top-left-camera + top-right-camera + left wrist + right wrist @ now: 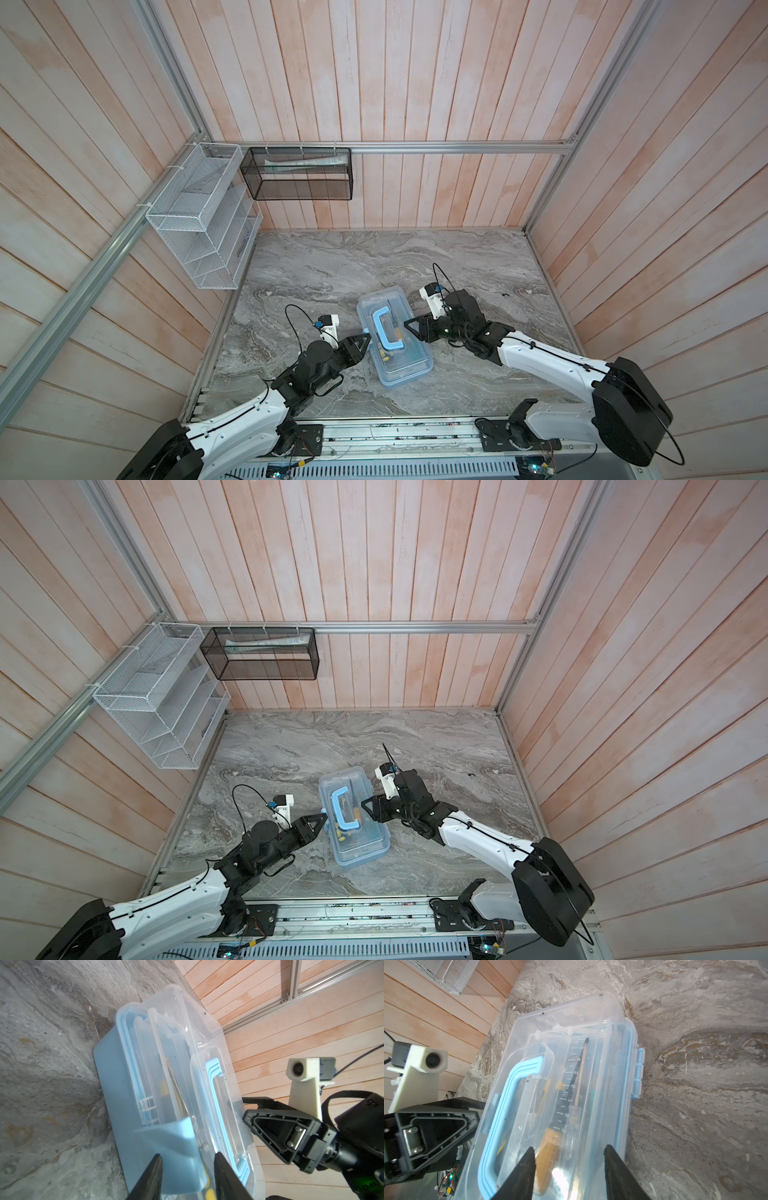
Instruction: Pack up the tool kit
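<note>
As tool kit (405, 357) lies between, left hand (186, 1157) spread astride latch (172, 1136), right hand (569, 1151) spread.

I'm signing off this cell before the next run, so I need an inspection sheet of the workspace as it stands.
Surface: grey marble-patterned tabletop, carrying the case.
Job's things: light-blue plastic case, see-through lid down, light-blue C-shaped handle lying flat; wooden-handled tool inside.
Clutter: small black scrap on the tabletop.
Grippers: left gripper straddles the light-blue side latch, grip unclear; right gripper open over the lid.
Cables: black cable loop at left wrist camera, hanging free.
Surroundings: white wire-mesh rack and black mesh basket on wooden plank walls.
</note>
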`<control>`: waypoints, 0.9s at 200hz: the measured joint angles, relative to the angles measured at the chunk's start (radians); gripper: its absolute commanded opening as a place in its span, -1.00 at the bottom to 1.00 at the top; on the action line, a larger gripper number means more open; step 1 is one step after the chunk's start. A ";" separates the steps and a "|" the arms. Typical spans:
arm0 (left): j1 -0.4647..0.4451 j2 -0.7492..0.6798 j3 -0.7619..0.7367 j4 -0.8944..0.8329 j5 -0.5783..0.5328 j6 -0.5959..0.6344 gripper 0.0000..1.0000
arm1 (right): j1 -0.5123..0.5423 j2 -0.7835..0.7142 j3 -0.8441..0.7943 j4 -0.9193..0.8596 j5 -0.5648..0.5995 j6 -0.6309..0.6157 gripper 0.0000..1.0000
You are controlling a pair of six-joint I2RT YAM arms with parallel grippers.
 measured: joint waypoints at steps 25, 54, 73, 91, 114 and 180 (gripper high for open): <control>0.000 -0.002 -0.012 0.018 0.006 0.001 -0.38 | 0.000 0.000 0.000 0.000 0.000 0.000 -0.01; 0.001 -0.009 -0.012 0.016 0.003 0.000 -0.40 | 0.000 0.000 0.000 0.000 0.000 0.000 -0.01; 0.001 -0.010 -0.012 0.014 0.002 0.000 -0.41 | 0.000 0.000 0.000 0.000 0.000 0.000 -0.01; 0.001 -0.009 -0.012 0.012 0.002 0.000 -0.42 | 0.000 0.000 0.000 0.000 0.000 0.000 -0.01; 0.001 -0.009 -0.012 0.012 0.002 0.000 -0.43 | 0.000 0.000 0.000 0.000 0.000 0.000 -0.01; 0.000 -0.020 -0.012 -0.004 -0.009 -0.001 -0.47 | 0.000 0.000 -0.001 0.001 0.000 0.000 -0.01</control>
